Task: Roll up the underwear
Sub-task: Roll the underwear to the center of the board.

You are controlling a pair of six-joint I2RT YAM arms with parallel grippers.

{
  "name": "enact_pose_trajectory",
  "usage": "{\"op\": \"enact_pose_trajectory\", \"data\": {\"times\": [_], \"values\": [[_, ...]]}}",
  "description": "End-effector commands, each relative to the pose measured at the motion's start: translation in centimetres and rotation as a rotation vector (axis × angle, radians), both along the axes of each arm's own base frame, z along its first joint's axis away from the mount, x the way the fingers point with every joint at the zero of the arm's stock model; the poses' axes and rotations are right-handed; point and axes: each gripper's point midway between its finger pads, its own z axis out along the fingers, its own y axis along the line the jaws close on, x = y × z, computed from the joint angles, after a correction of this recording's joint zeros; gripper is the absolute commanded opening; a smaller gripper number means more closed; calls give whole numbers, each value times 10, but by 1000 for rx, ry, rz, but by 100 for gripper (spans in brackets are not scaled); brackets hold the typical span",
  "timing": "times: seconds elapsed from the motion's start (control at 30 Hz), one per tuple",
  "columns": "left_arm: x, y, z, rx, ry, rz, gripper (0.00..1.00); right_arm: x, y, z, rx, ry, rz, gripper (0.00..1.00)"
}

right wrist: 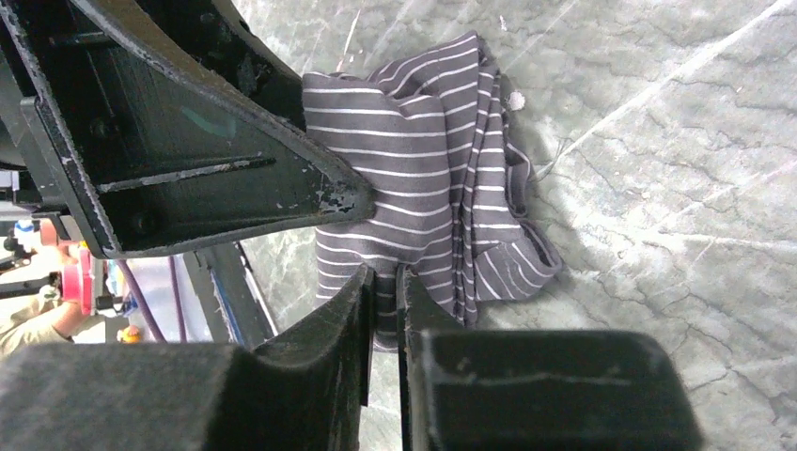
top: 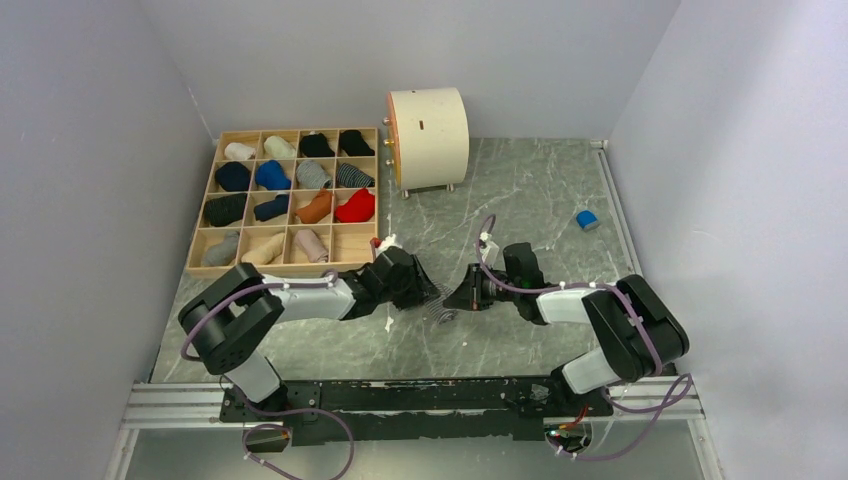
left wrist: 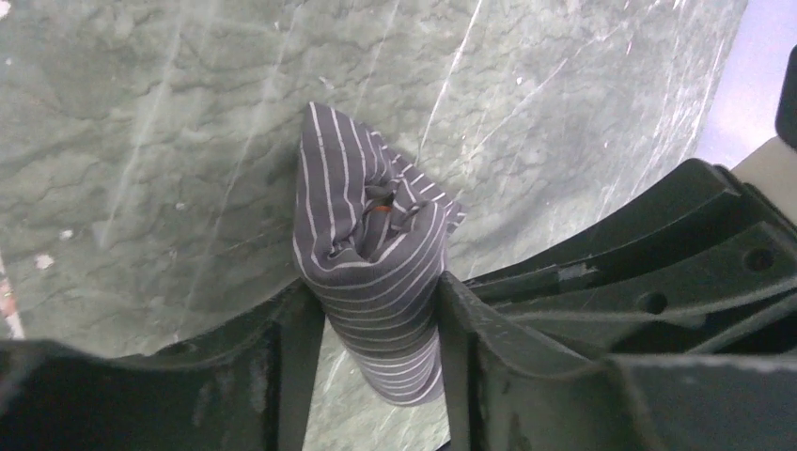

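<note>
Leftmost, a wooden organizer [top: 287, 266] stands at the back left of the tabletop [top: 520, 190]. It has sixteen compartments in four rows of four. As far as I can count, fifteen of them hold one rolled cloth bundle each: white, cream, black, navy, blue, grey, striped, rust, red and pink-beige.

Next, the left hand [left wrist: 374, 291] reaches toward the middle of the tabletop. Its two fingers [left wrist: 291, 348] press on either side of the grey striped underwear [left wrist: 371, 254], which fills the gap between them, so it is gripped.

Only one such garment is in view, bunched into a single elongated bundle that lies on the marbled surface between the two hands. Its long axis runs roughly across the line from one hand to the other. The narrower, folded end points back toward the left hand, and the white stripes wrap across the bundle. A small orange spot shows inside the fold, and I cannot tell whether it is a label.

Behind it, near the back wall, one cream drum [top: 430, 135] lies on its side.

The right hand [right wrist: 385, 277] comes in from the other side. Its fingers are pressed nearly together, pinching a thin edge of the same cloth.

Far right, one small blue block [top: 587, 219] lies alone, well apart from the hands.
</note>
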Motion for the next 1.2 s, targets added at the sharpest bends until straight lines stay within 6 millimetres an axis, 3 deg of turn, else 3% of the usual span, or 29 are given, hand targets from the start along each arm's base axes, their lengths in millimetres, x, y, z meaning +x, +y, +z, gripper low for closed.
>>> {"op": "enact_pose_trajectory", "data": {"times": [0.0,0.23,0.37,0.5,0.73,0.8,0.97,1.17], "values": [[10,-12,6,-7,-24,-11,48,3,-5,-6,-42,10,1,19],[10,-12,-1,16,6,1,43,21,-23,19,-226,-132,-53,42],[9,-8,-2,28,8,5,43,21,-20,32,-311,-230,-88,46],[8,-8,-1,30,9,6,43,16,-4,38,-392,-317,-89,48],[6,-7,-5,39,26,2,43,12,17,18,-480,-361,-76,48],[5,-6,-4,38,26,2,43,13,16,11,-507,-361,-80,44],[4,-5,0,32,22,1,55,7,10,-7,-523,-298,-84,13],[10,-12,15,-2,-28,-9,69,1,-1,-12,-284,-126,-82,6]]}}
